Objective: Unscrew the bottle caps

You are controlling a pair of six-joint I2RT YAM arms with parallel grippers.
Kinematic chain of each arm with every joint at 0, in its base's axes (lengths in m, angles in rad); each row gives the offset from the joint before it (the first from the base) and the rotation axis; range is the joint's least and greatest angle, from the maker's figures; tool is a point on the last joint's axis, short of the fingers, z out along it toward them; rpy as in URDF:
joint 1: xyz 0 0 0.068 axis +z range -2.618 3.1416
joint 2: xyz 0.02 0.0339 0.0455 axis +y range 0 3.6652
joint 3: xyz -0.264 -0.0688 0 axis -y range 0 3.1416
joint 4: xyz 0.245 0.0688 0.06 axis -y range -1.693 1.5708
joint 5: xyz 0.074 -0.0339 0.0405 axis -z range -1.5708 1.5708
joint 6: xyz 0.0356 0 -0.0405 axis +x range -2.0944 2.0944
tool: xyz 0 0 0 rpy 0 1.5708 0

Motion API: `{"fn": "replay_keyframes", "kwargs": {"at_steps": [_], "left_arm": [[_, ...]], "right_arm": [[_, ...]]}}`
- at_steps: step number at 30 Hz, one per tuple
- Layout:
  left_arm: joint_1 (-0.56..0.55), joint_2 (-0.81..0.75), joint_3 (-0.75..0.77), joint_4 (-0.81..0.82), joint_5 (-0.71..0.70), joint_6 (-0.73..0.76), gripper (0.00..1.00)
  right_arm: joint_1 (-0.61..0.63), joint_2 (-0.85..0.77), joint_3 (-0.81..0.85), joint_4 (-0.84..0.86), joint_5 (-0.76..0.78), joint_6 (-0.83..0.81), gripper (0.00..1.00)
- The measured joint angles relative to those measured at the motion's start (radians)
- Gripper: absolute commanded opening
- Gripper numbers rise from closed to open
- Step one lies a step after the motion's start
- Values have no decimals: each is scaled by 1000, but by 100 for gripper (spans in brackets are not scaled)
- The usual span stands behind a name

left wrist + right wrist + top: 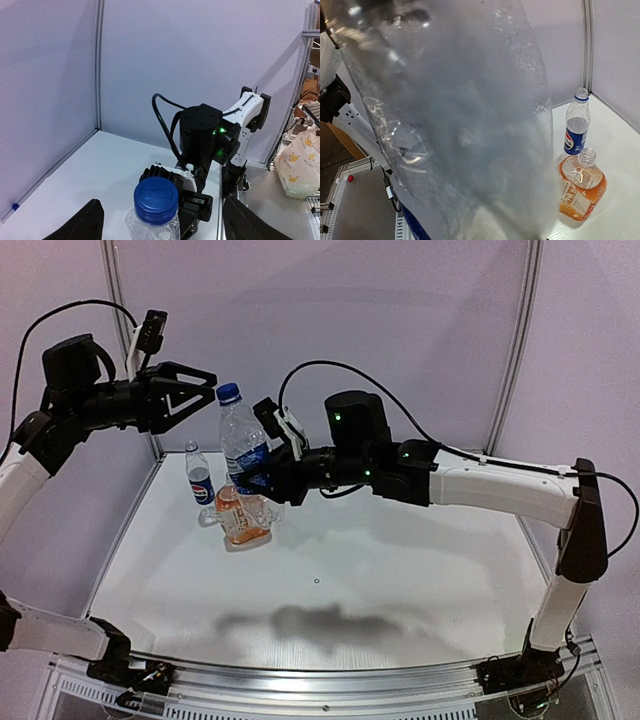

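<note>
While right hand (252,478) holds bottle (241,436), cap (229,393) on

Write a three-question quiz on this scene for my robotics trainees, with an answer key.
1. True or false: the blue cap is off the tall clear bottle.
2. Which arm's gripper holds the tall clear bottle? A) left B) right C) neither
3. How many bottles stand on the table without a cap?

Key:
1. False; the cap sits on its neck.
2. B; the right gripper is shut on the bottle, while the left gripper is open near the cap.
3. Two: the small Pepsi bottle and the orange-labelled bottle.
</note>
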Motion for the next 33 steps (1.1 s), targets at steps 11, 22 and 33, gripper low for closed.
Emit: {"fn": "replay_keyframes", "kwargs": {"at_steps": [11,22,33], "left_arm": [[-4,71,5,65,97,-39,67],[-14,105,25,77,111,-45,48],[-27,140,69,40,124,-36,24]], "right_arm": [[0,0,0,5,-61,26,31],[0,0,0,4,-77,29,31],[-6,0,0,-3,-77,34,30]]}}
